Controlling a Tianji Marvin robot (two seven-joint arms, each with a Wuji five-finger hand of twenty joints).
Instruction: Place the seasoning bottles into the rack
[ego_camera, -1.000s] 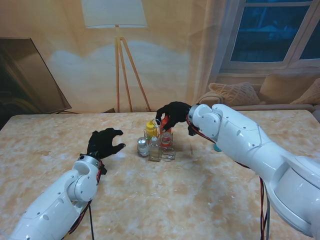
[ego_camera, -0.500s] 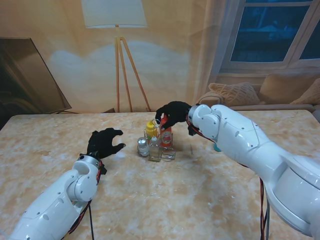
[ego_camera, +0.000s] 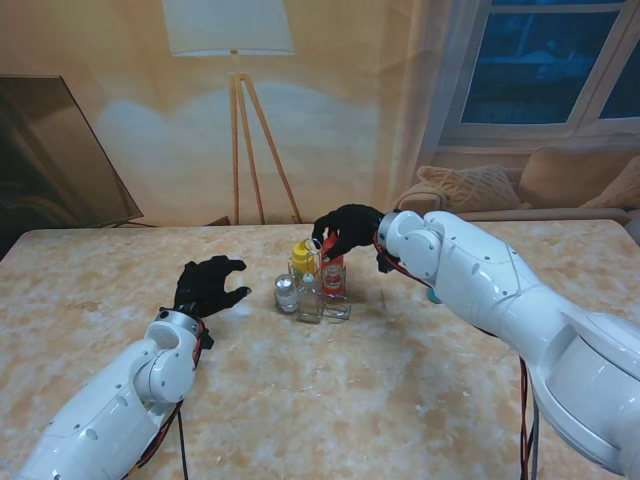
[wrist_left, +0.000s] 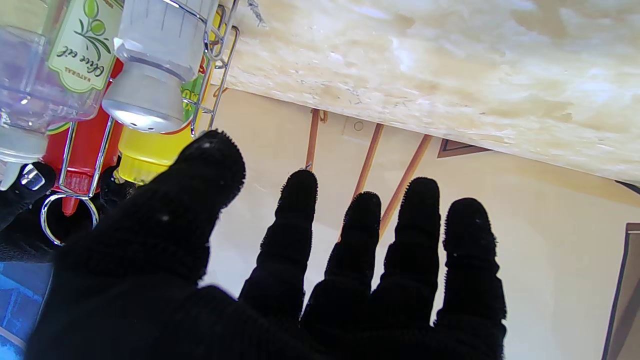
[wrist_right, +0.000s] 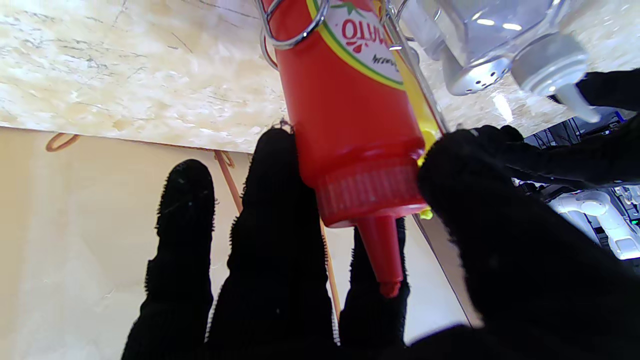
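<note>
Marbled beige stone tabletop (ego_camera: 400, 400) spreads wide under me, with a lamp tripod and a sofa beyond its far edge. My right hand (ego_camera: 345, 228) is closed around the cap end of the red plastic tomato-sauce squeeze bottle (wrist_right: 350, 115), thumb on one side and fingers (wrist_right: 280, 210) on the other, with its body already inside a ring of the thin chrome wire rack (ego_camera: 312, 290). Just beside it in the rack are the yellow squeeze bottle (ego_camera: 300, 256), the clear olive-oil bottle (wrist_left: 47, 70) and the silver-capped shaker (wrist_left: 150, 75). I judge the bottle needs lowering straight, kept upright so it does not catch the wire, and I should let go only once it sits. My left hand (ego_camera: 208, 285) hangs empty, fingers spread, left of the rack and apart from it. A teal object stands on the table partly under my right arm, so lifting away toward my right needs care.
</note>
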